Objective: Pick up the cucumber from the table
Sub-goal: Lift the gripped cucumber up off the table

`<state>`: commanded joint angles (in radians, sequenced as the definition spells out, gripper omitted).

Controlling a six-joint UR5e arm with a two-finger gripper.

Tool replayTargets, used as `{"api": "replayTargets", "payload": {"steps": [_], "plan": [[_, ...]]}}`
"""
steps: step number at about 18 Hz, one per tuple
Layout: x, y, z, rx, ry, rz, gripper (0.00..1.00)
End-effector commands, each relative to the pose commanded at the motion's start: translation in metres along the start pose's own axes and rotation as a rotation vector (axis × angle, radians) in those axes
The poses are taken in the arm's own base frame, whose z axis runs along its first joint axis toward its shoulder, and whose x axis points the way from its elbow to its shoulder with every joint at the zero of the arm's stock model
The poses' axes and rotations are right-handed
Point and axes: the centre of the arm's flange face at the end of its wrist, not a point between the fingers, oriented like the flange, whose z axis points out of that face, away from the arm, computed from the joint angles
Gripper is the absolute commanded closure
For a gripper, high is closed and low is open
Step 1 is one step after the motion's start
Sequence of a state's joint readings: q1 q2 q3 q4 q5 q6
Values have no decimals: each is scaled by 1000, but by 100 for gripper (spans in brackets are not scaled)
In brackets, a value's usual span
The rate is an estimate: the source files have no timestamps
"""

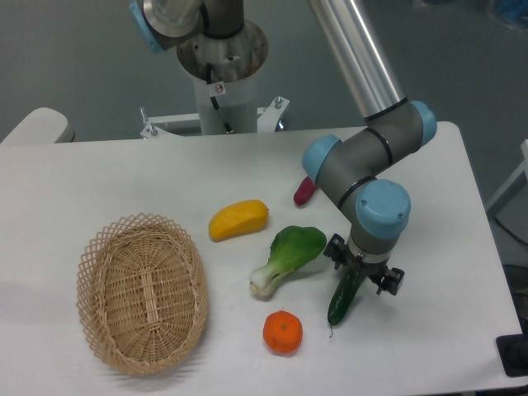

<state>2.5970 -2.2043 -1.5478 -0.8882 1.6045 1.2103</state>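
The dark green cucumber (pixel 341 299) lies on the white table (pixel 99 181) at the front right, its thin stem tip pointing toward the front edge. My gripper (pixel 356 272) is straight above the cucumber's upper end, pointing down. The fingers are wide open on either side of the cucumber, not closed on it.
A bok choy (pixel 287 257) lies just left of the cucumber. An orange (pixel 282 332) sits in front of it. A yellow vegetable (pixel 238 219) lies at mid table. A purple sweet potato (pixel 304 190) shows behind the arm. A wicker basket (pixel 142 293) stands at the front left.
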Motion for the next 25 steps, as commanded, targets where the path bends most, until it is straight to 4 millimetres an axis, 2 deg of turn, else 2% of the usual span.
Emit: {"api": "replayTargets", "payload": {"steps": [2,3,5,10,13,14,17,19,20,22,25], "plan": [[-3,2,-2,1,-3,3,55],[-3,3,-2,1,-3,14,67],[-5,4,-5,0,-6,35,79],[-7,6,-9,0,-12,39,80],[-18,2,-29,12,-46,41,81],[-22,1,-39,16,-54,41,81],[-31,-5,-88,24,-92,45,80],[-28,-8,-122,25,-89,52,80],[-21,-9,-137,27,-90,58,80],[1,-27,-167,44,-109,92,79],[31,-47,-190,49,-98,112,77]]}}
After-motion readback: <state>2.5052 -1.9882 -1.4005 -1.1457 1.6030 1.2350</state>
